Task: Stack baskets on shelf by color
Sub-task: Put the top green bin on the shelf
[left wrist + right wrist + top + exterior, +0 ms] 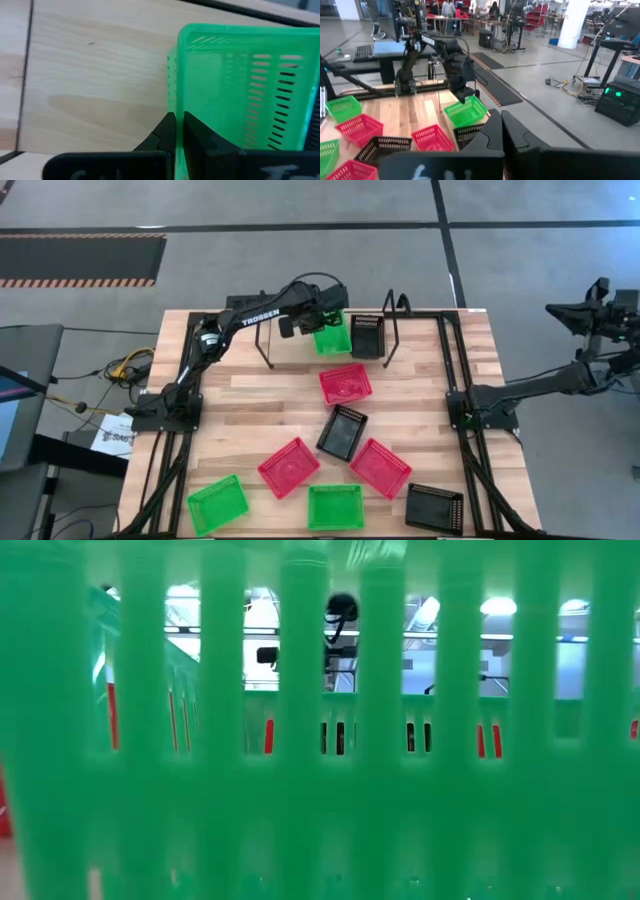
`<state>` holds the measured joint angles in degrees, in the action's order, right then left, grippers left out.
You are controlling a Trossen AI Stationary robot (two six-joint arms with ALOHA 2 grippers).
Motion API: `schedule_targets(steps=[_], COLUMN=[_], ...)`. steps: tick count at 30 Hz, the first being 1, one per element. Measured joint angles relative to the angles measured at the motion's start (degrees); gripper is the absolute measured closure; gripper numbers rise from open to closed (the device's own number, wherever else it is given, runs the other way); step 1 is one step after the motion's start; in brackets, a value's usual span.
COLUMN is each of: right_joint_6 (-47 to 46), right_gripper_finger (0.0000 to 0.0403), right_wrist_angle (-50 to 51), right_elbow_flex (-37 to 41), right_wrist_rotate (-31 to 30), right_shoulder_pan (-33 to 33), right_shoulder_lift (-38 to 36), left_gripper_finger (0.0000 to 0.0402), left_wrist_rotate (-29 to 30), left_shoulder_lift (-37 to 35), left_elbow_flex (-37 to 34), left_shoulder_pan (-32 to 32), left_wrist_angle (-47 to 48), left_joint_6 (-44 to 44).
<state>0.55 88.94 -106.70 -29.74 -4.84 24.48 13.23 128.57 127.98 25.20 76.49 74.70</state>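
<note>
green basket (320, 790) blurred, fills low view; shelf board hidden

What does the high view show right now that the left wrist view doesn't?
Only the high view shows the whole layout: a black basket already on the shelf, nine baskets counted in all, and the right gripper parked off the table's right side. Only the left wrist view shows the left gripper shut on the green basket's wall. Both show that green basket over the shelf board.
</note>
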Motion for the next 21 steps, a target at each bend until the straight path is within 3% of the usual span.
schedule_targets(steps=[11,21], right_joint_6=[0.0,-0.5], right_gripper_finger=[0.0402,0.0402], right_wrist_angle=[0.8,0.6], right_elbow_flex=[0.0,-0.1], right_wrist_rotate=[0.0,0.0], right_shoulder_pan=[0.0,0.1], right_shoulder_lift=[0.0,0.0], left_gripper_finger=[0.0401,0.0401], left_wrist_rotate=[-2.8,-9.0], left_shoulder_lift=[1.8,4.8], left_elbow_flex=[0.1,0.1], left_shoulder_pan=[3.2,2.8], left_wrist_angle=[0.3,-0.8], left_joint_6=[-3.4,-10.7])
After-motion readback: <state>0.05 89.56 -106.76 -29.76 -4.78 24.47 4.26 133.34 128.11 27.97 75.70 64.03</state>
